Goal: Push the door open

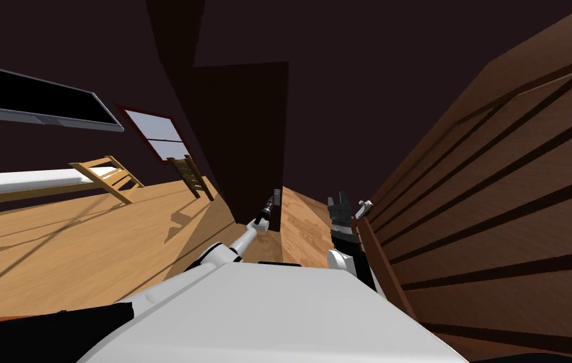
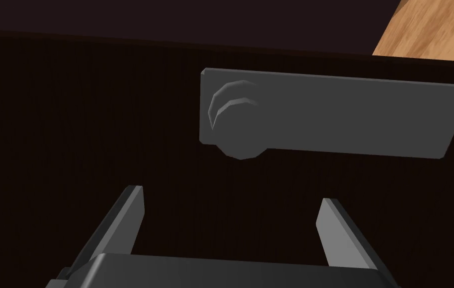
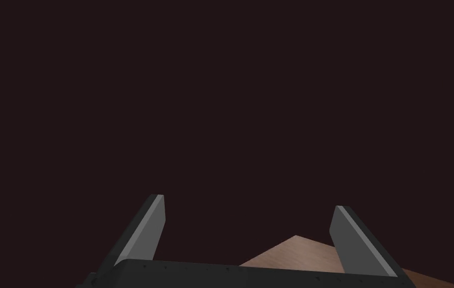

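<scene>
The left arm point(image 1: 245, 235) reaches to the dark door point(image 2: 60, 130) straight ahead, its jaws spread wide and empty just beside the grey handle point(image 2: 331, 117), set, I judge, to press the flat panel rather than grip. The right arm point(image 1: 343, 233) waits near the brown wooden cabinet point(image 1: 499, 189), jaws likewise open. That cabinet crowds the right side; a wooden chair point(image 1: 191, 178) stands well apart, leftward.

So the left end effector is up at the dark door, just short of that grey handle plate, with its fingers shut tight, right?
Not quite: it is open, not shut. The left wrist view shows the left end effector facing the dark door, just short of the grey handle plate, its two fingers standing well apart with nothing between them.
</scene>
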{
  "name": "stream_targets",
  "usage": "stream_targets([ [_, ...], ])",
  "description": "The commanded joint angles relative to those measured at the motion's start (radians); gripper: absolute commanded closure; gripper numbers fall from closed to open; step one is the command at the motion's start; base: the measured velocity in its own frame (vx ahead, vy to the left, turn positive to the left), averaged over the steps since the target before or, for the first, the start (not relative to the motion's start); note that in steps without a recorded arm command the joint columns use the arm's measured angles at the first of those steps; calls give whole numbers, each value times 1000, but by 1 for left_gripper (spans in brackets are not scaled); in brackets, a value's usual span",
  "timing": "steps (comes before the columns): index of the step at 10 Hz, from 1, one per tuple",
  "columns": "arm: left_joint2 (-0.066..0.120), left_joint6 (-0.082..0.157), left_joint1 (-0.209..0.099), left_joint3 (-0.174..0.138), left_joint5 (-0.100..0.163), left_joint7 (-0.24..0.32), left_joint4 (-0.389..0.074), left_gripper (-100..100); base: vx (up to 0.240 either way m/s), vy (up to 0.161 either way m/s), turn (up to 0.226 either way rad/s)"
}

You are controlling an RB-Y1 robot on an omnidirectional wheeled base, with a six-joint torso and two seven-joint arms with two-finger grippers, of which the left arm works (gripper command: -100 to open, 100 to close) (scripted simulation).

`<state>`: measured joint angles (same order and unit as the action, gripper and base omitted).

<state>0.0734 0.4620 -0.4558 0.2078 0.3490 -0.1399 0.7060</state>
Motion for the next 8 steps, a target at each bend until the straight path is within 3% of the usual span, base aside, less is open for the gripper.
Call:
stream_targets([
  [1, 2, 6, -2, -3, 1, 0, -5, -100, 228, -29, -40],
  [6, 0, 15, -1, -9, 2, -2, -9, -100, 186, -27, -21],
  [7, 0, 15, -1, -9, 2, -2, -9, 100, -9, -1, 5],
  [8, 0, 15, -1, -9, 2, -2, -9, 100, -26, 1, -4],
])
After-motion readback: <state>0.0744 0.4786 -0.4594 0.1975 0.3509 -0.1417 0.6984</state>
